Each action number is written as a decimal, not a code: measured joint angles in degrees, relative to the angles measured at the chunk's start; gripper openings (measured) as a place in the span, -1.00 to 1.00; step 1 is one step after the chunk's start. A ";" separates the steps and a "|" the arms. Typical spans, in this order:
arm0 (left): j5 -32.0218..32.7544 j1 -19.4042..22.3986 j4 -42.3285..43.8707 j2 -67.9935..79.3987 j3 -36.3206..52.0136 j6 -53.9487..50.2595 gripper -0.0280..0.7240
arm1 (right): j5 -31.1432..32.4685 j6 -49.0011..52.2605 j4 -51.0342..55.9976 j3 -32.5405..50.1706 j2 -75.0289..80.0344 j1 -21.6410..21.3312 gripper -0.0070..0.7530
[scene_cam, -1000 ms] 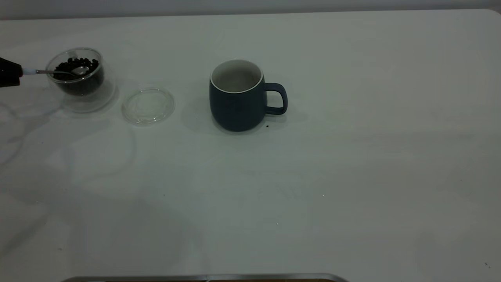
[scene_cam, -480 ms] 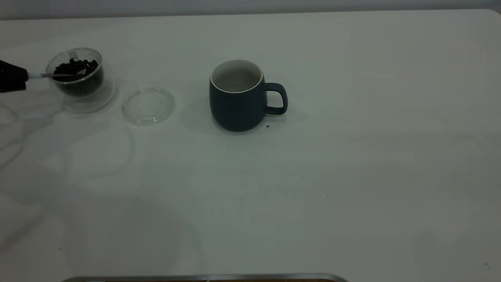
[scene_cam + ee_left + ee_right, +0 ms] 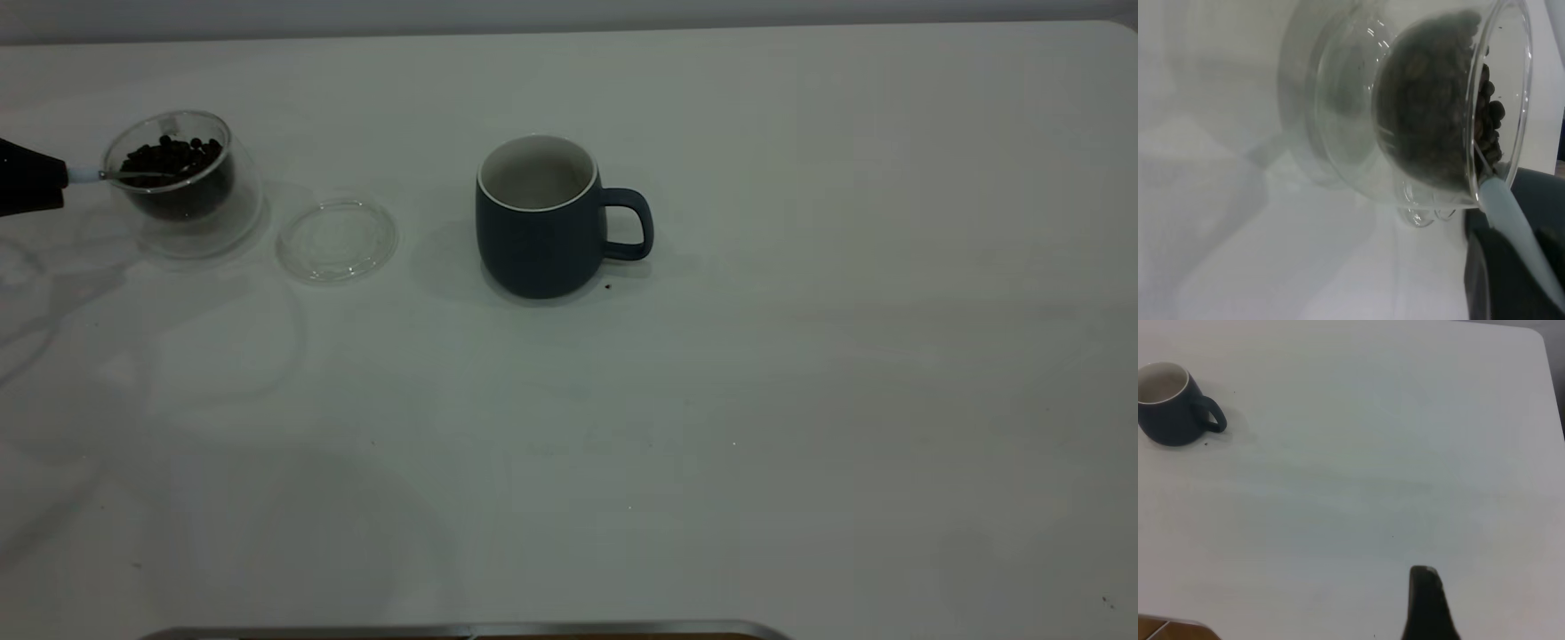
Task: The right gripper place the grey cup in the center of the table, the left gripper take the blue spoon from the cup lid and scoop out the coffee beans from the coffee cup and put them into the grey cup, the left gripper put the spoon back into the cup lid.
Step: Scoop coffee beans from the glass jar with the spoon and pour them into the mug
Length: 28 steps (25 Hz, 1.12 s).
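Exterior view: I see wide plain white table [image 3: 711,400] | black left gripper [image 3: 40,182] at left edge pinching pale-blue-handled spoon [image 3: 107,175] in bean-filled clear glass cup [image 3: 182,182] | right gripper's fingers: cannot tell

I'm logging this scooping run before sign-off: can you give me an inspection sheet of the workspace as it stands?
Surface: white table, a few tiny dark specks, one beside the mug's base.
Job's things: grey cup upright near the centre, handle towards the right arm's side, no beans visible inside. Coffee cup at far left holds the coffee beans. Cup lid lies flat between the two cups, nothing on it. Blue spoon has its bowl dug into the beans.
Clutter: nothing seen.
Grippers: left pincer at the left edge, shut on the spoon's handle. Right pincer far from the mug, holding nothing.
Cables: nothing seen.
Surroundings: a metal-edged strip at the near table edge.
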 joint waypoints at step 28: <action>11.56 3.84 0.28 0.00 0.00 0.44 -0.57 | 0.00 0.00 0.00 0.00 0.00 0.00 0.42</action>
